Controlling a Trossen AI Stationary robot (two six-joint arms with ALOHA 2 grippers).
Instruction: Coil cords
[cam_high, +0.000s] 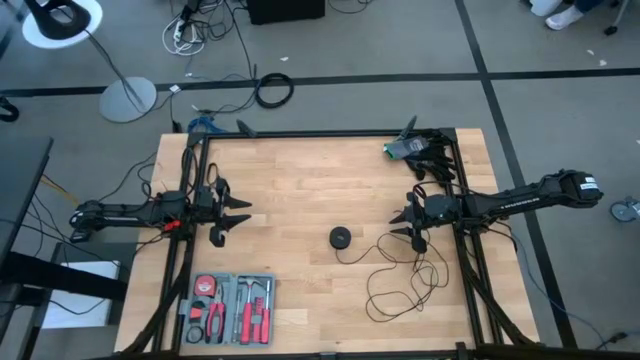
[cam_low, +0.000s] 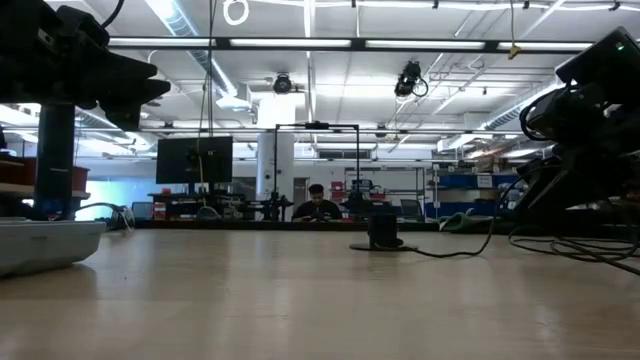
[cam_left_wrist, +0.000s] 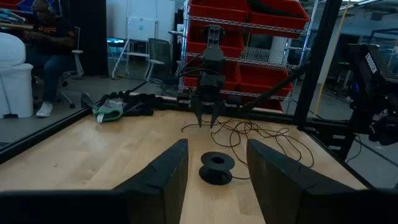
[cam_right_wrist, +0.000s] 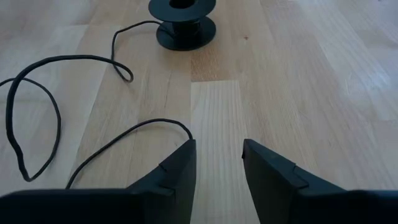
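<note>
Tabletop (cam_high: 300, 180) was pale blond wood, plank-striped, w/ a black metal frame (cam_high: 330, 134) round the edge. Thin cord (cam_high: 400, 285) was black, matte; its small round spool-like puck (cam_high: 341, 238) black too. Both arms were dark grey-black; left gripper (cam_high: 236, 220) black w/ a red spot just behind it on the arm, right gripper (cam_high: 408, 222) black throughout. Tool tray (cam_high: 228, 309) at the near left corner was grey, holding red-and-black handled tools plus an orange-red tape measure (cam_high: 204, 285). Bundle (cam_high: 398, 150) at the far right corner was green & black. Floor (cam_high: 400, 40) was grey w/ black lines.
</note>
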